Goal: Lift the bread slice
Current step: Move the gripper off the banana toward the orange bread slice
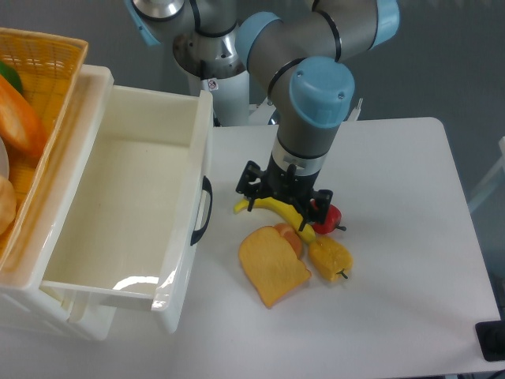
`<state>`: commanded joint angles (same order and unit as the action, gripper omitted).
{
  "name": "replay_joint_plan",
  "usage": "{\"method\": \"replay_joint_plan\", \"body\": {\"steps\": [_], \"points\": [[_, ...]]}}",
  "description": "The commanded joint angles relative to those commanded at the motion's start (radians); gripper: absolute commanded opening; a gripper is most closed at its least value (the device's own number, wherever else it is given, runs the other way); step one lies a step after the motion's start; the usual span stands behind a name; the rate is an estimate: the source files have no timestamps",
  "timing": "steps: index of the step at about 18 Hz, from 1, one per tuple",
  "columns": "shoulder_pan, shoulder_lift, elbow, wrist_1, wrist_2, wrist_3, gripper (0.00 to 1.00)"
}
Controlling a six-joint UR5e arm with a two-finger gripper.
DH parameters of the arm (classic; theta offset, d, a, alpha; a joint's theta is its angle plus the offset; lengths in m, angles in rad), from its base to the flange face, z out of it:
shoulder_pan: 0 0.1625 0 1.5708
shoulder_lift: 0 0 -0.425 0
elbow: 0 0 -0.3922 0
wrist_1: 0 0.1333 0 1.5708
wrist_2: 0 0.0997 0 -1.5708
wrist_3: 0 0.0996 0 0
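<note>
The bread slice (273, 268) lies flat on the white table, orange-yellow with a darker crust edge, just right of the open drawer. My gripper (286, 207) hangs above the cluster of toy foods, behind the slice and over the banana (276, 210). Its black fingers show below the wrist, spread wide, so the jaws are open. Nothing appears held.
A yellow pepper (331, 258), a red toy food (327, 219) and a small orange piece (289, 237) crowd the slice's far and right sides. A white open drawer (134, 213) with a black handle (203, 210) stands at left, and a yellow basket (43, 95) with foods sits on top.
</note>
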<state>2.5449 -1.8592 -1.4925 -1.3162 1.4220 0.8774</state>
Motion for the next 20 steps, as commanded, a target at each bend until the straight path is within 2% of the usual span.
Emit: {"method": "replay_joint_plan", "body": {"steps": [9,12,15,20], "points": [[-0.002,-0.018,-0.012,-0.002,0.017,-0.031,1.00],[0.000,-0.020,-0.047,-0.002,0.020,-0.089,1.00],[0.000,-0.038,-0.052,0.002,0.018,-0.144,1.00],[-0.008,-0.074,-0.071,0.072,0.020,-0.195,1.00]]}}
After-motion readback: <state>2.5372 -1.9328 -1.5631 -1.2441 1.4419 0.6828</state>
